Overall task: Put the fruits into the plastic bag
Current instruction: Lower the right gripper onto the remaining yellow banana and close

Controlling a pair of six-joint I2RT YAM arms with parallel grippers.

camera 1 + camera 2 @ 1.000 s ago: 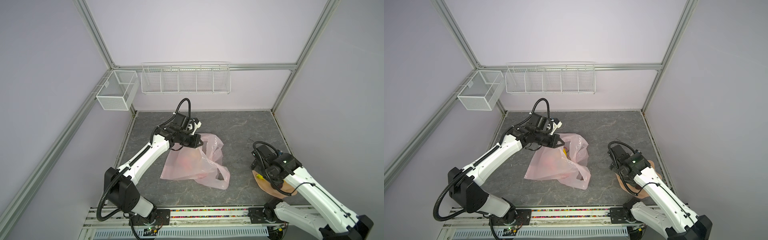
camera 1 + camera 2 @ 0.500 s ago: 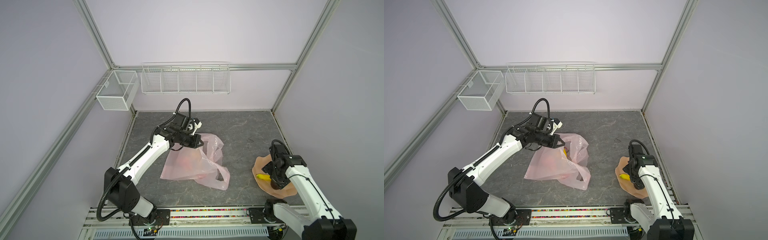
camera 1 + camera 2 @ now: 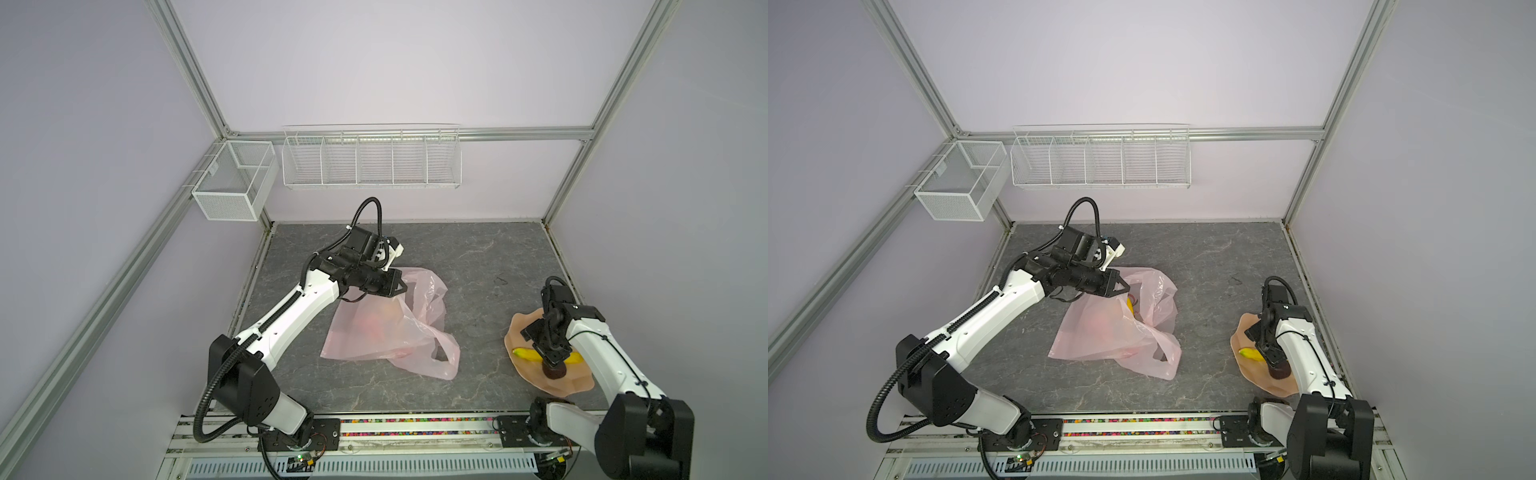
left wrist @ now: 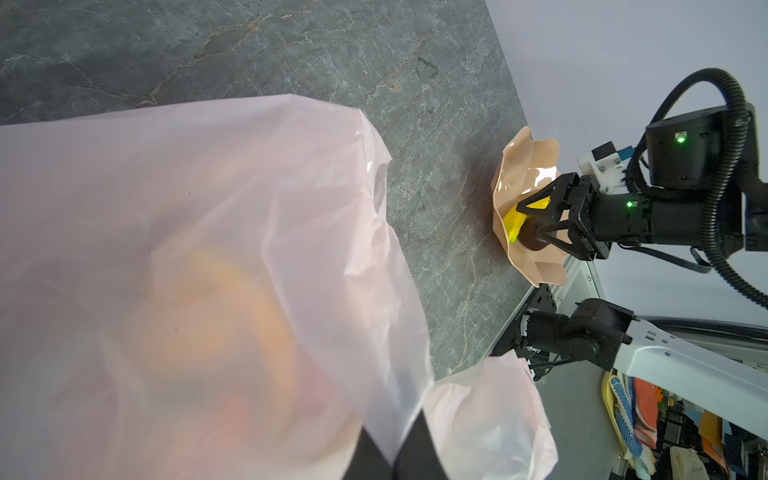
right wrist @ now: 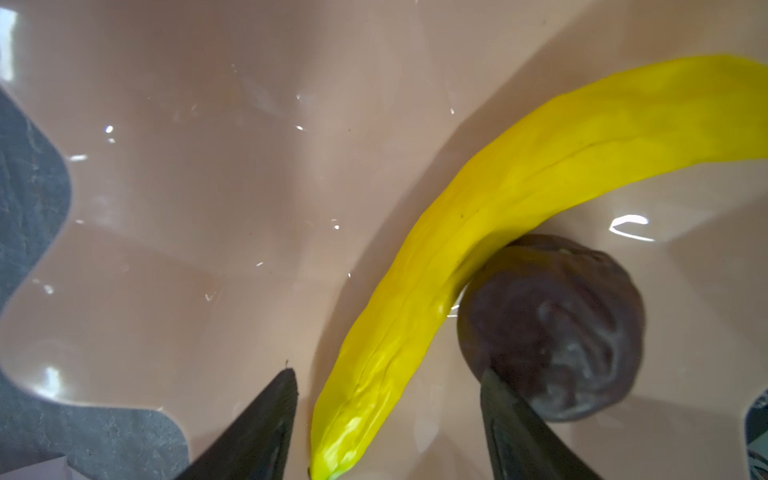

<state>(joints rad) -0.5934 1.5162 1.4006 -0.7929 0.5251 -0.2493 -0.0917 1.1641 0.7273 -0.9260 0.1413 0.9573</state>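
On plate [image 5: 208,166], banana [image 5: 519,187] touching dark fruit [image 5: 552,324]; bag [image 3: 374,332] well apart.

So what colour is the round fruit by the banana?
Round fruit: dark brown-purple; right wrist view.

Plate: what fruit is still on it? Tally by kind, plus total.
Banana: 1
Dark round fruit: 1
Total on the plate: 2
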